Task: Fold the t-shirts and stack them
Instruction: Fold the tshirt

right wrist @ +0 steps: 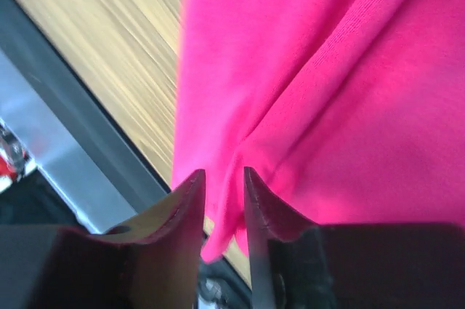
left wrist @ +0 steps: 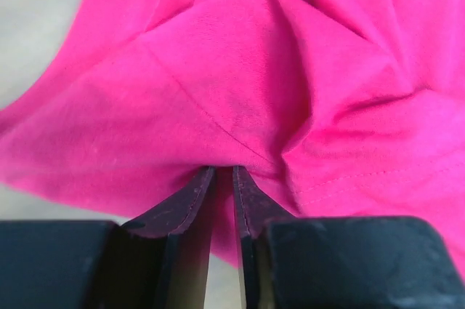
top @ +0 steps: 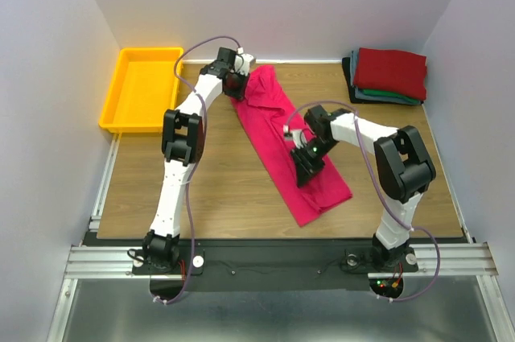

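Observation:
A crimson t-shirt (top: 273, 125) lies as a long strip, slanting from the back centre to the front right of the wooden table. My left gripper (top: 239, 84) is at its far end. In the left wrist view the jaws (left wrist: 224, 169) are pinched on a bunched fold of the shirt (left wrist: 240, 69). My right gripper (top: 304, 171) is over the strip's nearer half. In the right wrist view its gripper (right wrist: 224, 171) is opening above the shirt (right wrist: 349, 105). A folded stack sits at the back right: dark red shirt (top: 392, 71) on top, teal-green (top: 386, 96) and dark ones beneath.
A yellow plastic tray (top: 145, 88) stands off the table's back left corner. White walls close in the back and both sides. A metal rail (top: 265, 257) runs along the near edge by the arm bases.

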You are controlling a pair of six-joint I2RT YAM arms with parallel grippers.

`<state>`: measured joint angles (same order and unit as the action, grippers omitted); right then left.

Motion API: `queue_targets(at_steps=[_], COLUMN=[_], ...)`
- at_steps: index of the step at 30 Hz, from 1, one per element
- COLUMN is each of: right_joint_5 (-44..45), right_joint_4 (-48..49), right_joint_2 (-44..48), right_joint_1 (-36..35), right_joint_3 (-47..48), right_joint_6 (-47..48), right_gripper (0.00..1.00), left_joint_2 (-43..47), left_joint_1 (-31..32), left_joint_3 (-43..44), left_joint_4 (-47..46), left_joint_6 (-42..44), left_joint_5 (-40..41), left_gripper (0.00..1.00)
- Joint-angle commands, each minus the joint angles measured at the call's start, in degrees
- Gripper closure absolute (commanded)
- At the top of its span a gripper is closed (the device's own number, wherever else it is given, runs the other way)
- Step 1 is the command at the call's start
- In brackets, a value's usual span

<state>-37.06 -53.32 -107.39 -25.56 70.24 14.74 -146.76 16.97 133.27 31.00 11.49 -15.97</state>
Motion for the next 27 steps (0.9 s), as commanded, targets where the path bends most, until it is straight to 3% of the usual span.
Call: queue_targets(at_steps=[1, 5, 9, 16, 23, 27], right_joint_5=[-8.03, -1.99, 4.00, 10.51, 4.73, -6.69], right_joint_4=[3.05, 1.82, 4.36, 6.65, 7.35, 7.53], right_joint_2=[2.88, 5.18, 5.36, 1.84, 1.75, 1.22], right_joint_1=[1.04, 1.39, 1.30, 1.30, -3.08, -10.38], right_joint_3=[9.90, 11.86, 5.88, 0.97, -6.68, -7.31], right_joint_6=[-4.37, -2.54, 1.16, 2.92, 2.40, 1.87], right_gripper=[0.61, 0.59, 0.70, 0.85, 0.91, 0.88], left_joint_2=[-0.91, 9.45, 17.89, 20.28, 19.05, 17.91], left_joint_1=[-2.30, -1.33, -0.10, 2.45, 2.80, 2.80], left_joint_3=[8.15, -2.55, -10.92, -22.34, -26.48, -26.84], left_joint_4=[2.23, -5.06, -6.84, -5.34, -5.78, -5.60], left_joint_6=[8.70, 9.87, 4.52, -4.17, -7.18, -7.00], left_joint_5=[1.82, 0.32, -2.75, -5.39, -5.04, -3.64], left_gripper=[0.68, 0.61, 0.60, 0.65, 0.66, 0.66])
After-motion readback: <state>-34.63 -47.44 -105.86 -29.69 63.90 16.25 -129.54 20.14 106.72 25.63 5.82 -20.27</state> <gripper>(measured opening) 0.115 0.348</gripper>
